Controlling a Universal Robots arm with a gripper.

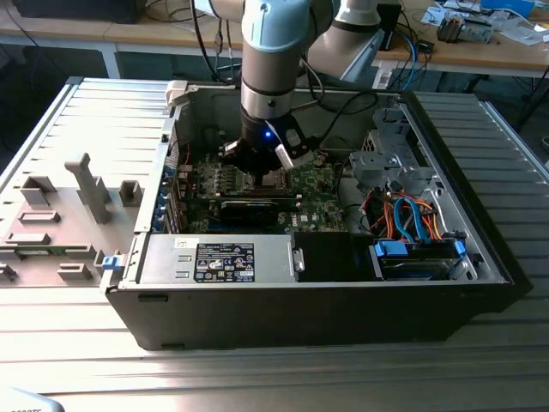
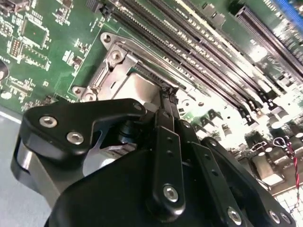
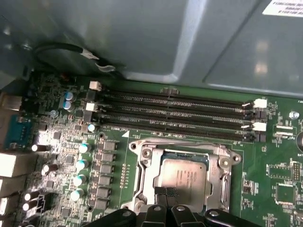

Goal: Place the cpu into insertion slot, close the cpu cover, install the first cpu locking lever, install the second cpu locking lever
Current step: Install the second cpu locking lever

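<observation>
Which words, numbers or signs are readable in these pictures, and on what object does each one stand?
Black label on the power supply: print too small to read.
White sticker on the metal wall: blurred, unreadable.
cpu: faint marks, unreadable.

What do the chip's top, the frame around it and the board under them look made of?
The square silvery-grey cpu looks metal-topped with a dull brushed sheen. The silvery cpu cover frame seems stamped steel, going by its bright glints and folded edges. The green motherboard looks like lacquered fibreglass laminate, though that is a guess from its gloss.
</observation>
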